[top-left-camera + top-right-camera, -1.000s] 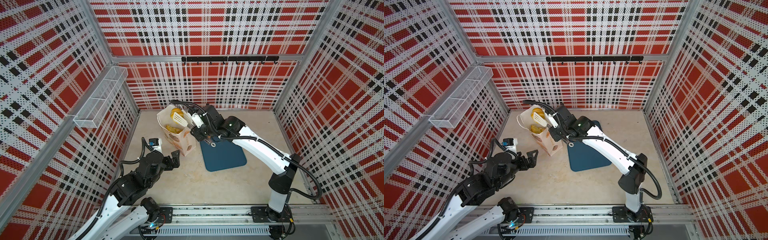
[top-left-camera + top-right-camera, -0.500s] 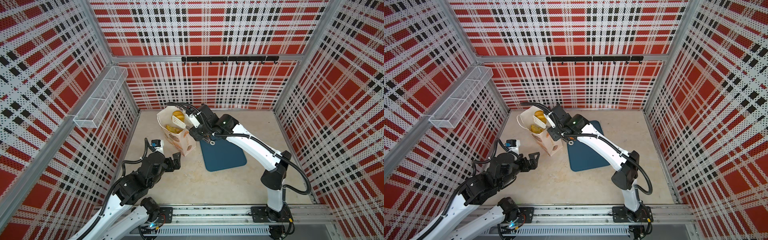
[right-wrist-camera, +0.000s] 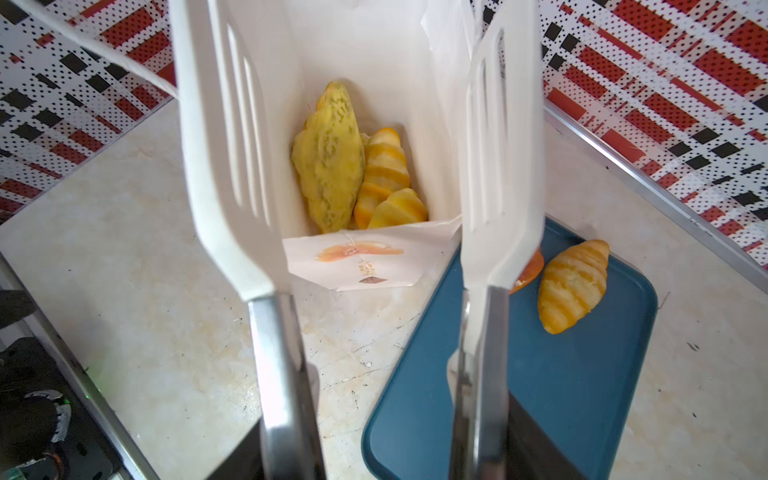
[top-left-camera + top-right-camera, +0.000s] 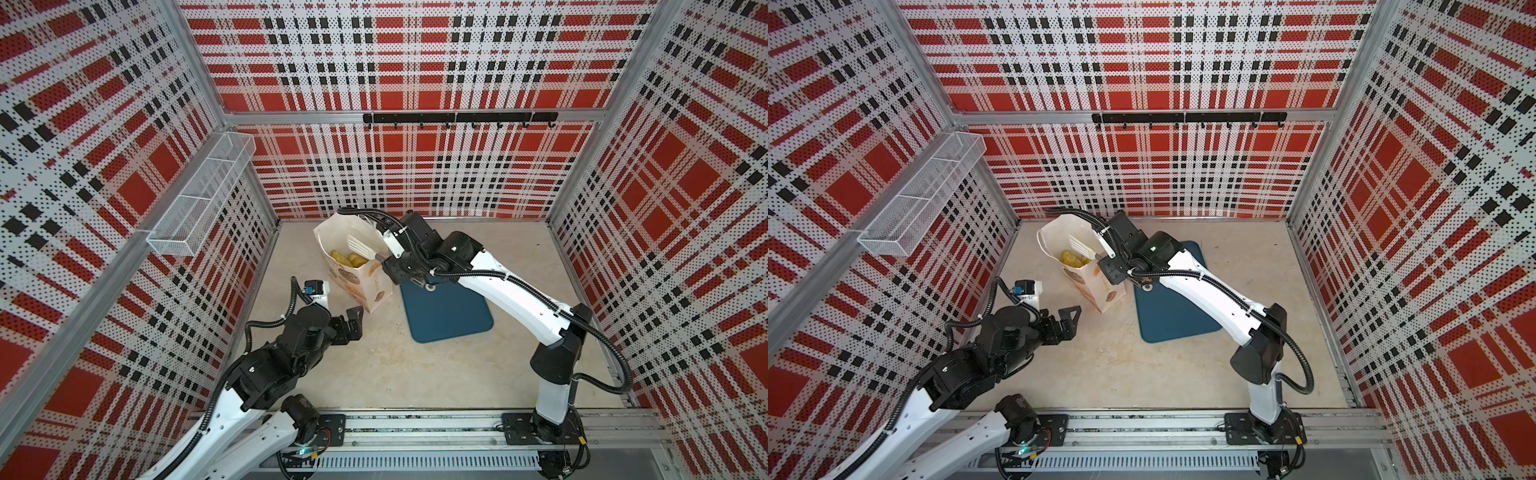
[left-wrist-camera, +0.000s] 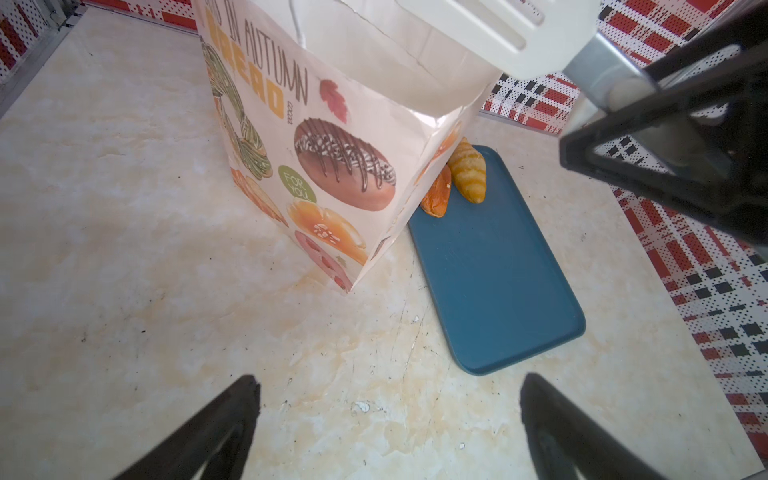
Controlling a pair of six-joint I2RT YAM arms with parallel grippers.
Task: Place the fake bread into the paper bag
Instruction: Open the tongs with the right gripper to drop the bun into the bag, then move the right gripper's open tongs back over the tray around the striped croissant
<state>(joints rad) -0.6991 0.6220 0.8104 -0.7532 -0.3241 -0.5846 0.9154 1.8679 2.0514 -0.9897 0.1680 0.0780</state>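
1. The right gripper [image 3: 382,457] clamps the metal arms of white slotted plastic tongs [image 3: 232,166]. Their blades stand apart with nothing between them.
2. Just below the blades, fake bread [image 3: 328,158] lies inside the open cream-white paper bag [image 3: 365,262]: a speckled yellow pastry and two striped croissants [image 3: 384,166].
3. Beside the bag and nearer this gripper, the flat dark-blue tray [image 3: 540,395] carries a golden croissant [image 3: 573,286] and an orange-brown piece [image 3: 530,270], which is partly hidden behind a blade.
4. The left gripper [image 5: 388,415] hangs wide open and empty over the beige tabletop [image 5: 124,291], apart from the bag ahead of it.
5. The bag side facing it reads "IN AUTUMN" and "FOR YOU".
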